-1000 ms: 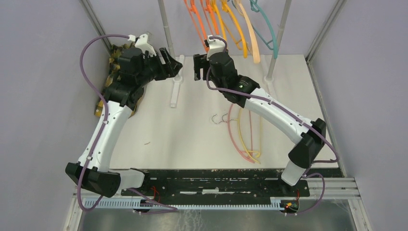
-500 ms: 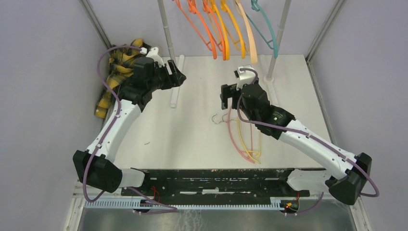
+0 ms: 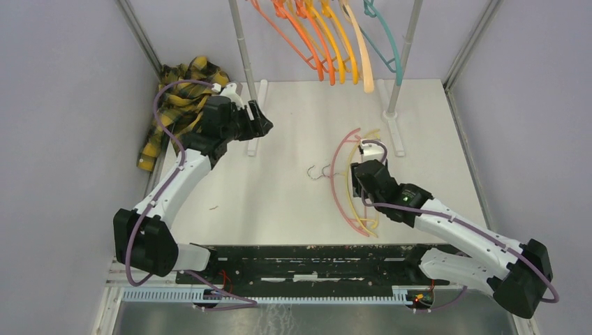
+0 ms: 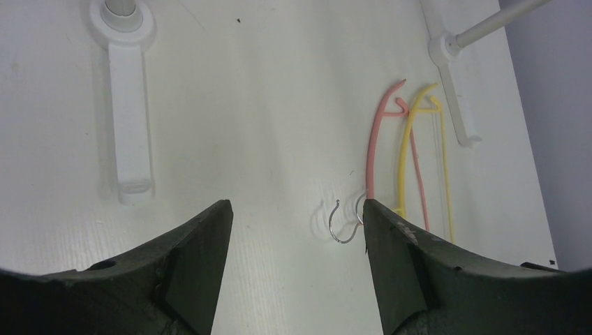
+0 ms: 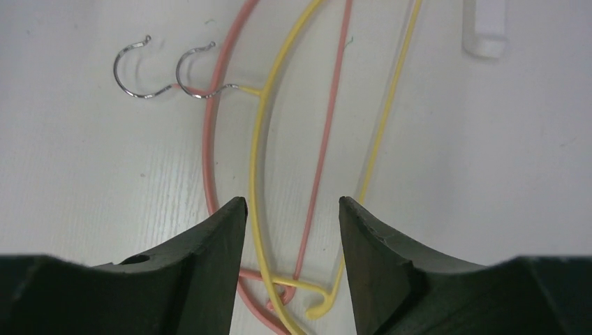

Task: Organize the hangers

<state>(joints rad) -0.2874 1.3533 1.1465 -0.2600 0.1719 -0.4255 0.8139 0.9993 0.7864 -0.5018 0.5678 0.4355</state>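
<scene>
Two hangers lie on the table, one pink (image 3: 338, 183) and one yellow (image 3: 377, 139), overlapping, with their metal hooks (image 3: 318, 172) pointing left. Several more hangers (image 3: 328, 42) in orange, yellow-orange, pale and teal hang on the rail at the back. My right gripper (image 3: 357, 183) hovers over the lying pair, open and empty. In the right wrist view the yellow hanger (image 5: 260, 139) and pink hanger (image 5: 207, 139) run below the right gripper (image 5: 292, 204). My left gripper (image 3: 262, 125) is open and empty, left of the pair. Beyond the left gripper (image 4: 294, 209) show the pink hanger (image 4: 371, 153) and hooks (image 4: 340, 225).
A yellow-and-black plaid shirt (image 3: 178, 98) lies bunched at the back left corner. Two grey poles (image 3: 241, 42) (image 3: 403, 56) stand on white feet (image 3: 255, 132) (image 3: 395, 136). Frame posts and lilac walls close in both sides.
My right arm has dropped back from the rail to just above the pink and yellow hangers, its jaws narrowing. My left arm has pulled back a little. The hung hangers have swung.
</scene>
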